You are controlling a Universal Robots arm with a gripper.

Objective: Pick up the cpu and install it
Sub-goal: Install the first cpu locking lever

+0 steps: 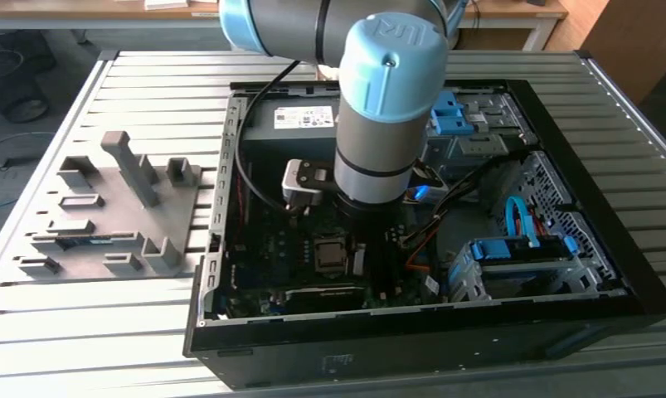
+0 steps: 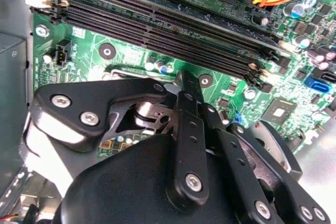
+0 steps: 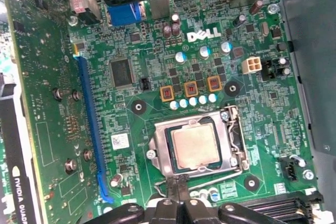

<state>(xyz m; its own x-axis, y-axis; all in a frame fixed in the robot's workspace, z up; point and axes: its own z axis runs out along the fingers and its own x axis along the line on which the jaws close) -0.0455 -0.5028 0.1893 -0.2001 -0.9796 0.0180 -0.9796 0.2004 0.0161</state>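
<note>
The cpu (image 3: pixel 195 148) already sits flat in the socket frame (image 3: pixel 233 145) near the middle of the motherboard (image 3: pixel 157 66), so by my reckoning the placing is done. The gripper (image 3: pixel 181 203) hovers just beside the socket, fingers drawn together on nothing. The open computer case (image 1: pixel 216 274) holds the board, a grey power supply (image 1: pixel 294 124) and blue drive brackets (image 1: pixel 521 249).

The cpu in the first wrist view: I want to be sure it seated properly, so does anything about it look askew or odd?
Nothing stands out. The cpu lies flat and square inside the socket frame, its edges parallel to the frame's, on the green motherboard. I see no damage.
</note>
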